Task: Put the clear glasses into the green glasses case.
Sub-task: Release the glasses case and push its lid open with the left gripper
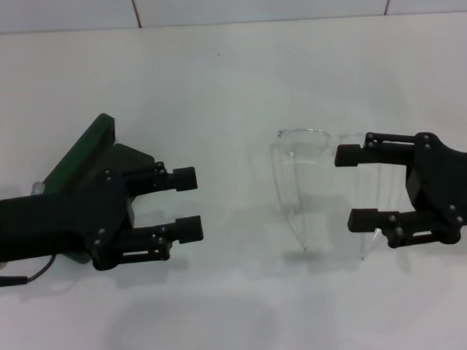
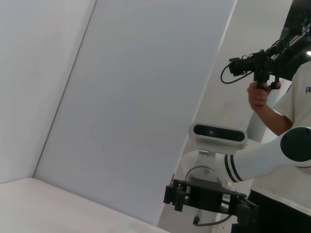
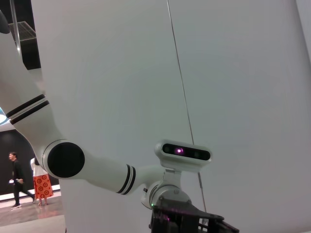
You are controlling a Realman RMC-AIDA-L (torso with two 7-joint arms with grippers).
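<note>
The clear glasses [image 1: 307, 139] lie on the white table [image 1: 230, 75] right of the middle, lenses toward the far side and both thin temple arms reaching toward the near edge. My right gripper [image 1: 347, 188] is open beside them. Its fingertips are level with the right temple arm, and I cannot tell whether they touch it. The green glasses case [image 1: 84, 152] lies at the left, mostly hidden under my left arm. My left gripper [image 1: 196, 202] is open and holds nothing, its fingers pointing toward the glasses. In the left wrist view the right gripper [image 2: 209, 196] shows farther off.
A tiled wall [image 1: 258, 4] runs along the table's far edge. A black cable [image 1: 22, 276] trails from my left arm near the left edge. A person holding a black control arm stands behind my right arm in the left wrist view.
</note>
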